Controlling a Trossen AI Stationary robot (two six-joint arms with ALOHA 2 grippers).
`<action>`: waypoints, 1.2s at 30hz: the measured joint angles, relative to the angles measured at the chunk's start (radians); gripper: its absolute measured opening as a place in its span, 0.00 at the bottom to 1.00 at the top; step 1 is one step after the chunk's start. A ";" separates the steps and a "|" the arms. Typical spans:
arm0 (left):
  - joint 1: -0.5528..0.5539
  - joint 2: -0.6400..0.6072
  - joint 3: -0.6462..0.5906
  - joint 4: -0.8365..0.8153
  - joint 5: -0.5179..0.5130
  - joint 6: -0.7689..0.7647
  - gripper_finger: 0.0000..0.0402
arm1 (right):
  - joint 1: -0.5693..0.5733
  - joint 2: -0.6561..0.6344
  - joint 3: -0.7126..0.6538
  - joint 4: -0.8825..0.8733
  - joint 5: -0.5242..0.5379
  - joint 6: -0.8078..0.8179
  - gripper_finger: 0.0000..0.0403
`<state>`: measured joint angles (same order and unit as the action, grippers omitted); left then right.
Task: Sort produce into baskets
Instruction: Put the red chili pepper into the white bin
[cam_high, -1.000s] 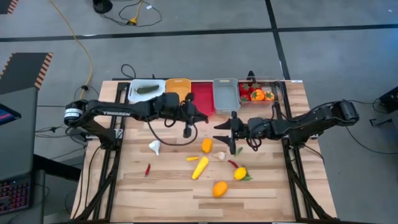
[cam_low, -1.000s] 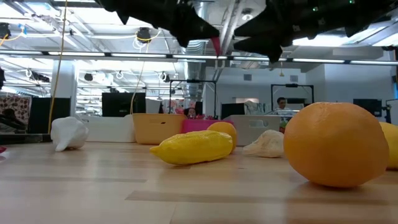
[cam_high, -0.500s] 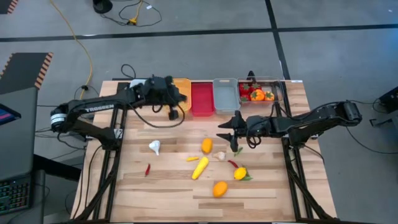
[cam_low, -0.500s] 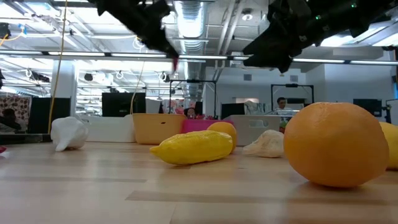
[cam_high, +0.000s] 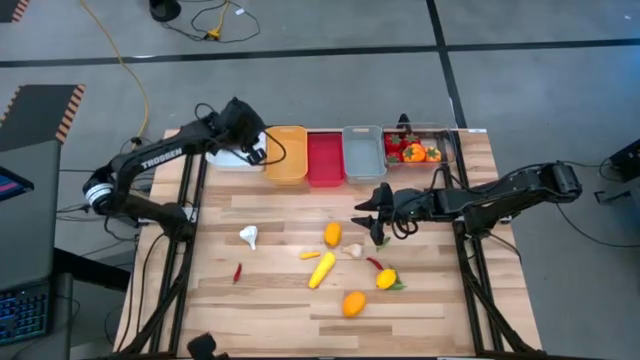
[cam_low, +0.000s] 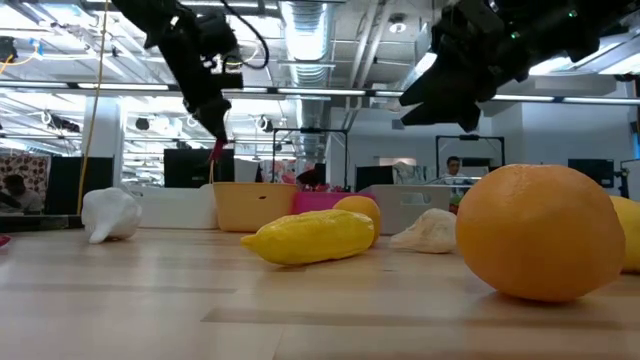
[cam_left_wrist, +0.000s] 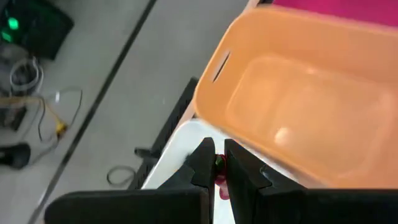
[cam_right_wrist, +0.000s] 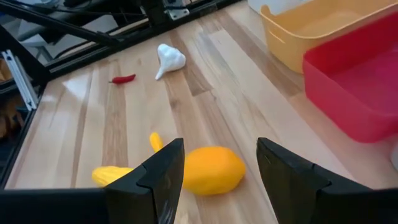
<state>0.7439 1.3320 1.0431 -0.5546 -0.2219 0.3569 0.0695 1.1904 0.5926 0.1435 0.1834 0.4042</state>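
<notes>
My left gripper (cam_high: 257, 152) is at the table's far left, above the white bin (cam_high: 222, 156), which the arm mostly hides. It is shut on a small red chilli (cam_left_wrist: 219, 167). The orange bin (cam_high: 286, 153), red bin (cam_high: 325, 157), grey bin (cam_high: 363, 152) and clear bin (cam_high: 420, 148) stand in a row along the far edge. My right gripper (cam_high: 372, 220) is open and empty above mid-table. It hovers over an orange pepper (cam_right_wrist: 211, 169), which lies on the table (cam_high: 332, 234). My left gripper pinches the small red chilli near its green stem end (cam_left_wrist: 219, 163) between its two fingertips. The fingers point down. The chilli is lifted clear, above the white bin's edge (cam_left_wrist: 186, 140) beside the orange bin (cam_left_wrist: 298, 106). It shows as a red tip in the low view (cam_low: 217, 150).
Loose on the boards: a white garlic (cam_high: 249, 237), a red chilli (cam_high: 237, 272), a yellow corn (cam_high: 321, 269), a second garlic (cam_high: 352, 250), another chilli (cam_high: 374, 263), a lemon (cam_high: 386, 279), an orange fruit (cam_high: 353, 303). The clear bin holds red and orange pieces (cam_high: 412, 151).
My left gripper has gone from mid-table toward the far left corner, past the red and orange bins to above the white bin. It has stayed shut on the red chilli. My right gripper has kept about its place, open.
</notes>
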 joint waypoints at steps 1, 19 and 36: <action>0.013 0.012 0.000 -0.003 -0.001 0.000 0.03 | 0.002 0.000 0.000 -0.004 0.000 0.000 0.56; 0.074 0.235 0.000 -0.025 -0.028 0.024 0.26 | 0.002 0.008 0.000 -0.011 0.000 -0.001 0.56; -0.055 0.167 0.211 -0.576 0.033 -0.238 0.36 | 0.002 0.008 0.000 -0.019 0.000 -0.004 0.56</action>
<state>0.6890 1.4992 1.2537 -1.1309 -0.1890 0.1184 0.0715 1.1984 0.5926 0.1249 0.1835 0.4000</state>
